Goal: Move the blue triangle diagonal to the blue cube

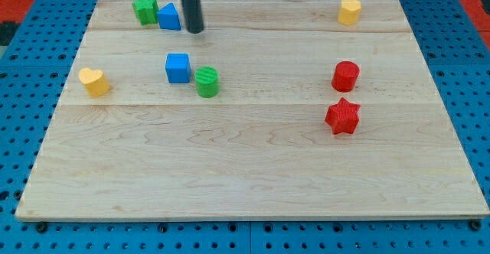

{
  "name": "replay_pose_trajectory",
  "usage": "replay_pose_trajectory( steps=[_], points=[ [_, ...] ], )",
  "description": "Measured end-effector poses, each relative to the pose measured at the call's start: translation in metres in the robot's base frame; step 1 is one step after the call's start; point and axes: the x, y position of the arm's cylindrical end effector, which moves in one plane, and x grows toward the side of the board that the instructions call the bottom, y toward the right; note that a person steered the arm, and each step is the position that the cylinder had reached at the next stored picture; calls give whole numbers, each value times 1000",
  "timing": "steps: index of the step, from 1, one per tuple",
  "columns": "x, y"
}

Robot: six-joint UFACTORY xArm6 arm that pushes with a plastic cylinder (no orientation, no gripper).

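Observation:
The blue triangle (169,17) sits near the board's top left, touching a green star (145,10) on its left. The blue cube (178,67) lies lower down, left of centre, with a green cylinder (207,81) just off its lower right. My tip (195,30) is at the end of the dark rod that comes down from the view's top. It stands just right of the blue triangle, very close to it, and above the blue cube.
A yellow heart (94,81) lies at the left edge. A yellow hexagon-like block (350,11) is at the top right. A red cylinder (345,76) and a red star (342,116) sit at the right. The wooden board (245,177) rests on blue pegboard.

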Motion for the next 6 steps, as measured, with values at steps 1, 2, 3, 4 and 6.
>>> replay_pose_trajectory(
  steps=[1,2,3,4,6],
  points=[
    [-37,3],
    [-50,-52],
    [-16,-110],
    [21,-109],
    [8,-153]
  ],
)
